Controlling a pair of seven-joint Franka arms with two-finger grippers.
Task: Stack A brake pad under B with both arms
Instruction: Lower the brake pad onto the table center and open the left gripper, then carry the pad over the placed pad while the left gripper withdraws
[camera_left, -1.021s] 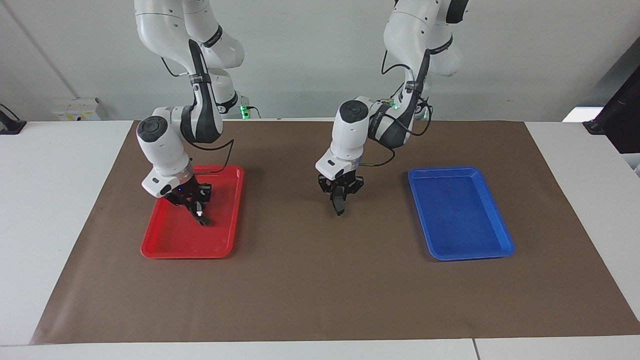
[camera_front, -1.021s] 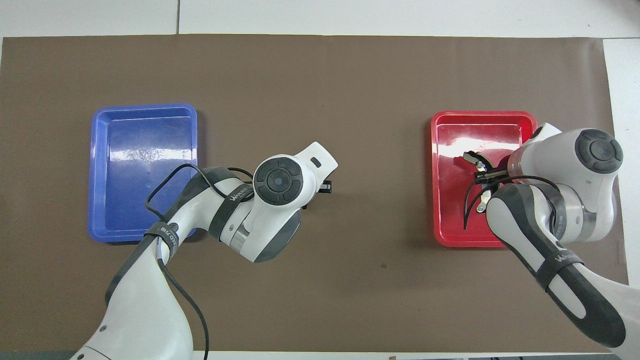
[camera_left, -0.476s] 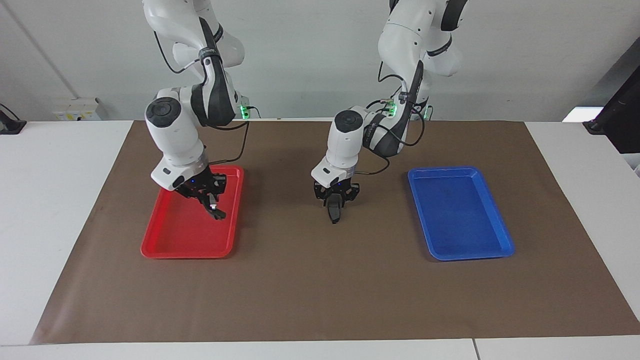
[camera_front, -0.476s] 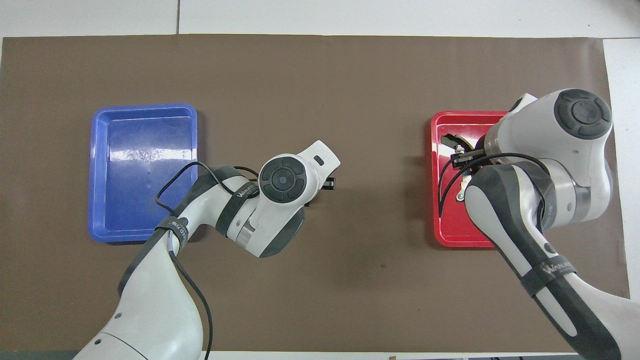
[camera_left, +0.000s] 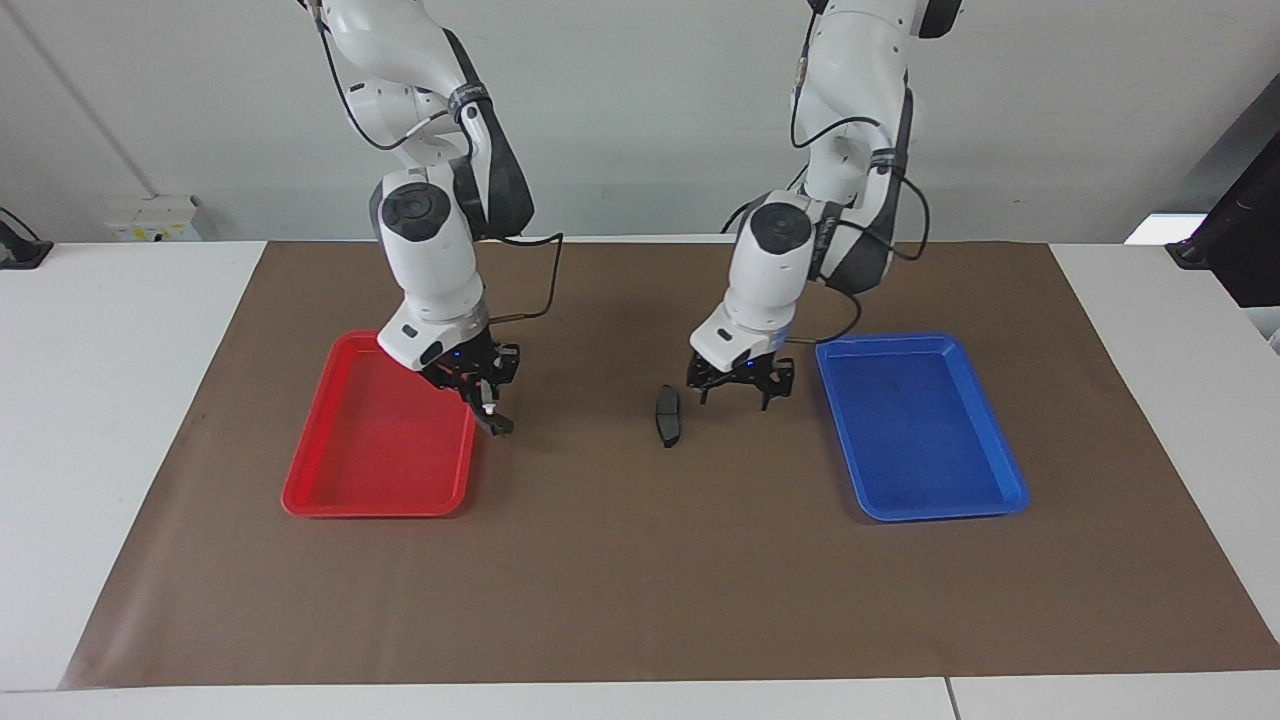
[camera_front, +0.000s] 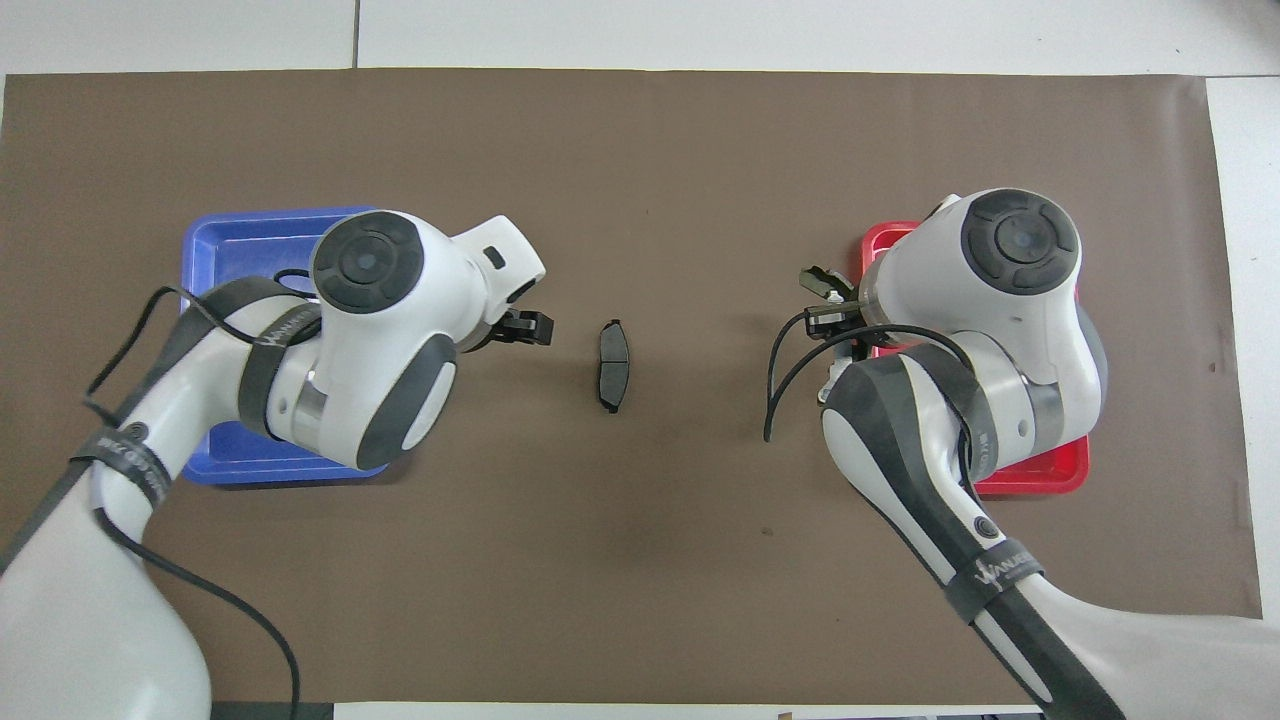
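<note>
The A brake pad (camera_left: 666, 414), short, flat and all dark, lies on the brown mat at the middle of the table; it also shows in the overhead view (camera_front: 611, 365). My left gripper (camera_left: 738, 390) is open and empty, between the pad and the blue tray, well above the mat (camera_front: 528, 327). My right gripper (camera_left: 486, 402) is shut on B (camera_left: 497, 421), the thin black crescent shoe with a silvery bit, and holds it in the air over the red tray's edge toward the pad. In the overhead view the right gripper (camera_front: 832, 322) and B (camera_front: 818, 281) are partly hidden by the arm.
A red tray (camera_left: 370, 450) sits toward the right arm's end of the table (camera_front: 1040, 472). A blue tray (camera_left: 920, 430) sits toward the left arm's end, partly covered by the left arm in the overhead view (camera_front: 250, 235). The brown mat (camera_left: 640, 580) covers the table.
My left gripper let go of the pad onto the mat, opened and moved off toward the blue tray. My right gripper carried B from over the red tray toward the middle.
</note>
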